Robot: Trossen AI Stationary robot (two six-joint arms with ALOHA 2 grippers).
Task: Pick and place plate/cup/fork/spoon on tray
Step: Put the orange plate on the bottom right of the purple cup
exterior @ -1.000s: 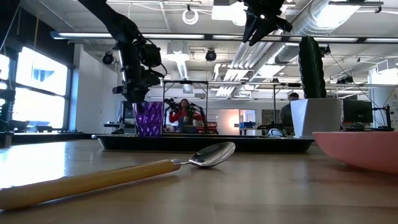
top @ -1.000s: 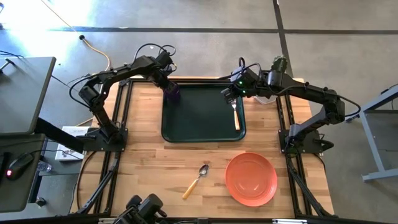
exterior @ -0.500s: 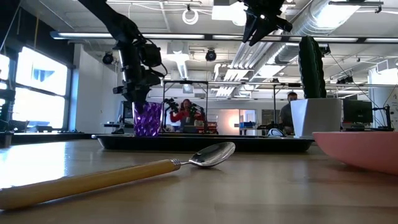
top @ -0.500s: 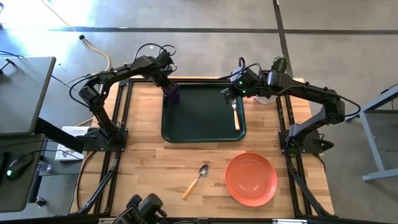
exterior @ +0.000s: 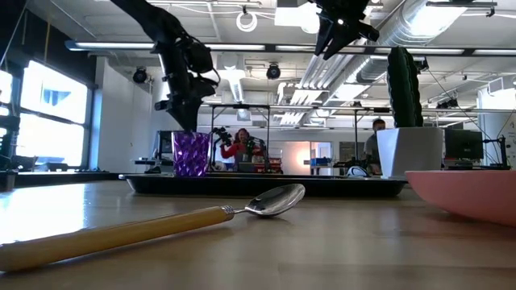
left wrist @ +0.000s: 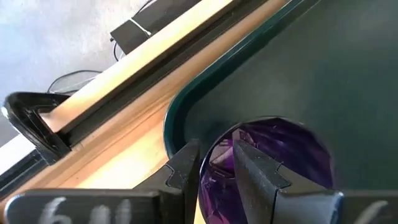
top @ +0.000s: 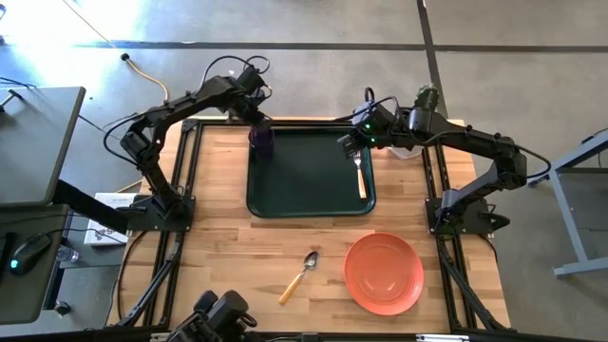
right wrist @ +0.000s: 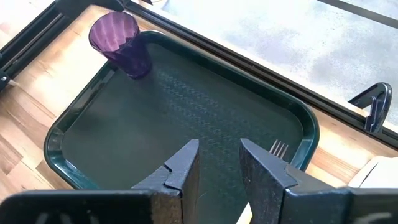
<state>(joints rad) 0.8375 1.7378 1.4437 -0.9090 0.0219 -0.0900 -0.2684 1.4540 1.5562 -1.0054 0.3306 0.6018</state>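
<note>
Since a second ago, left gripper (exterior: 187,122) has lifted clear of the cup (top: 261,139), fingers parted, leaving it upright just below in the tray (top: 285,203) corner. Right gripper (top: 348,144) hovers open above the fork (top: 359,175).

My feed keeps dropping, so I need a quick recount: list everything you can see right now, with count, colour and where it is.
tray: 1, dark green, far middle of the table.
cup: 1, dark purple, upright in the tray's far left corner.
fork: 1, silver tines, tan handle, lying along the tray's right edge.
spoon: 1, silver bowl, tan handle, on the bare wood near the tray.
plate: 1, salmon-orange, on the wood to the right of the spoon.
cactus pot: 1, white, green cactus, far right by the tray.
table: 1, light wood.
left hand: 1, dark, open, raised just above the cup.
right hand: 1, dark, open, above the tray's far right corner.
</note>
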